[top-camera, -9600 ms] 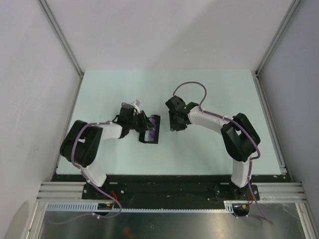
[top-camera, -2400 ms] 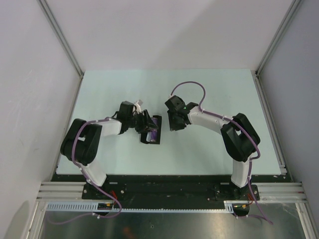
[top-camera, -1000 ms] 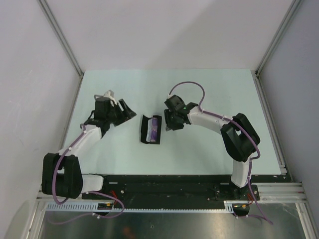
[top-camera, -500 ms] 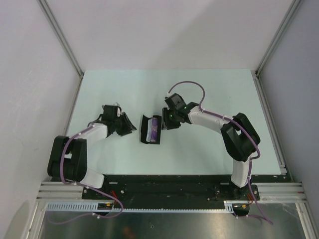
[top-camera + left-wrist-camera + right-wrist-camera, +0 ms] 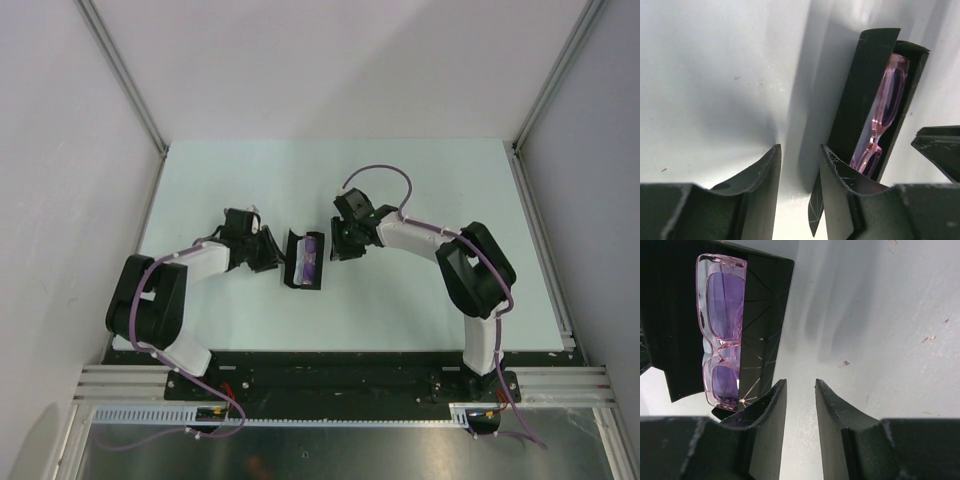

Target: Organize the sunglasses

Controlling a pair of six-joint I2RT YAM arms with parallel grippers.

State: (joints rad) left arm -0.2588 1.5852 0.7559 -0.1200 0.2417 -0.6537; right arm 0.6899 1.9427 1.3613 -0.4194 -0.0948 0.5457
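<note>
Top external view: you will find the sunglasses [image 5: 312,258] at centre frame, lying inside the open black case [image 5: 297,262] on the pale table [image 5: 420,180]. The left gripper [image 5: 272,258] sits just beside the case's left edge and the right gripper [image 5: 338,250] just beside its right edge.

Left wrist view: the left gripper [image 5: 800,148] is released, with its fingers slightly apart and bare table between them. The case stands right of centre, its flap raised, with the pink frame showing inside.

Right wrist view: the right gripper [image 5: 800,382] is also released, with a narrow gap and nothing grasped. The sunglasses [image 5: 722,335] lie at upper left, purple lenses up, in the case [image 5: 765,315].
</note>
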